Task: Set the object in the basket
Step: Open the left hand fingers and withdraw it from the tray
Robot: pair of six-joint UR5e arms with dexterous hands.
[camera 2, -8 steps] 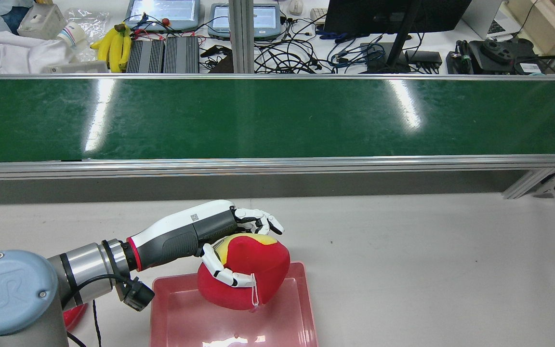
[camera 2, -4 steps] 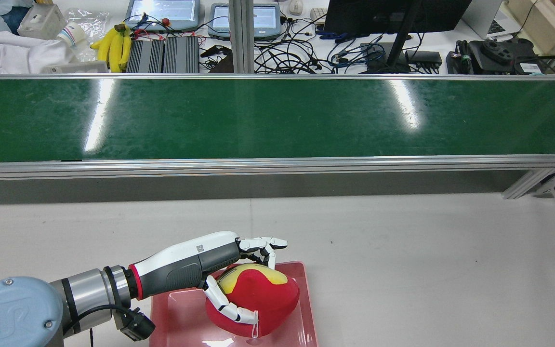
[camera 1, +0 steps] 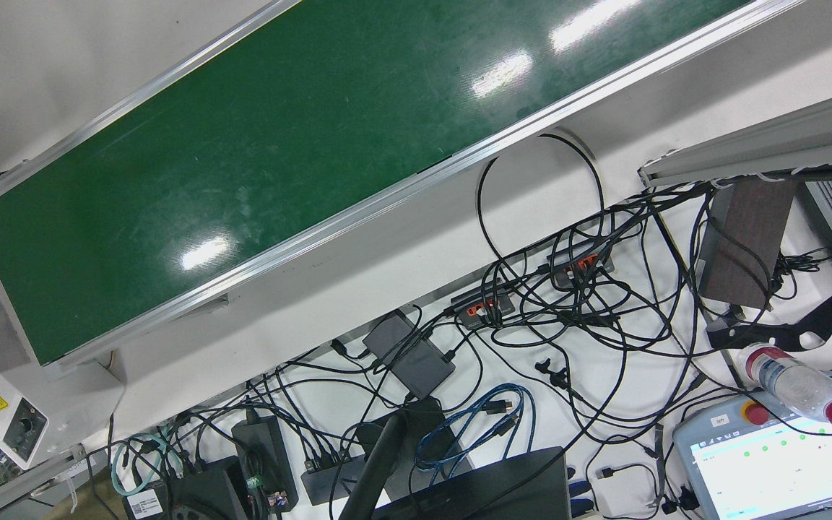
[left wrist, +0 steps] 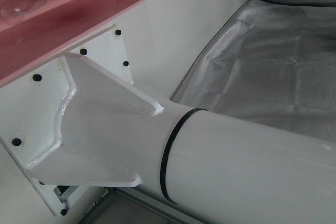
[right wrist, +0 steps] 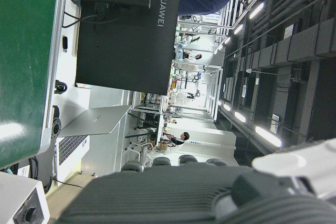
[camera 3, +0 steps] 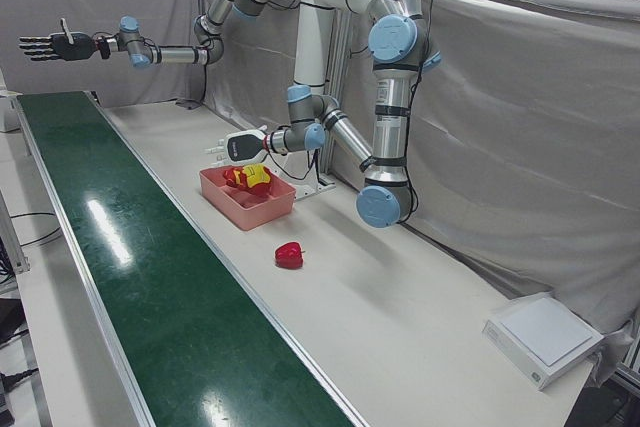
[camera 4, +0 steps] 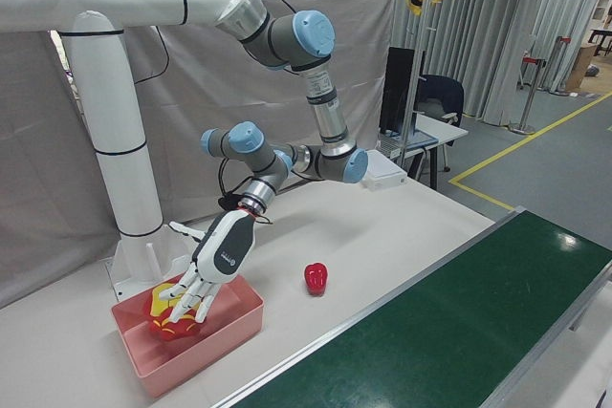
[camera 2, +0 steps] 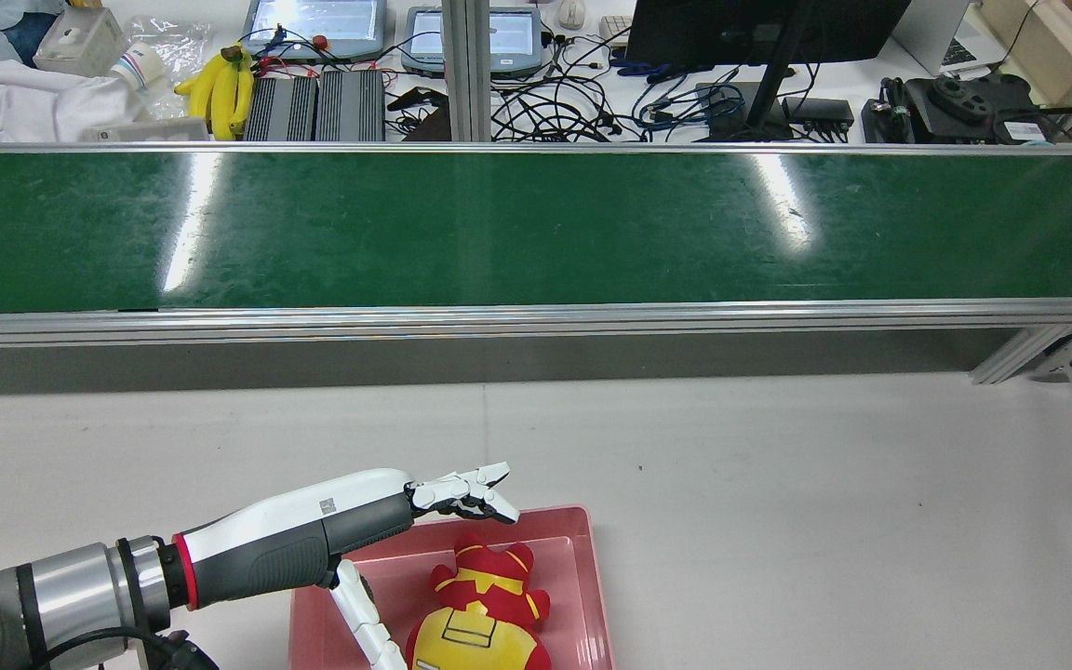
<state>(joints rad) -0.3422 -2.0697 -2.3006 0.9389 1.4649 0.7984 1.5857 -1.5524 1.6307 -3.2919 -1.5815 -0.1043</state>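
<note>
We see the red and yellow plush toy [camera 2: 480, 619] lying in the pink basket [camera 2: 582, 568], our left hand [camera 2: 448, 498] above it with fingers spread and empty, and we judge it soft, light, best taken around its body.

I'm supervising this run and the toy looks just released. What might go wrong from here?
1. The left robot hand hovers open right over the pink basket, one finger reaching down beside the plush toy; lifting away might snag the toy or nudge the basket.
2. The toy sits around the basket's middle, but a bump might still tip it out.
3. A red object lies on the table outside the basket, possibly unplaced.
</note>
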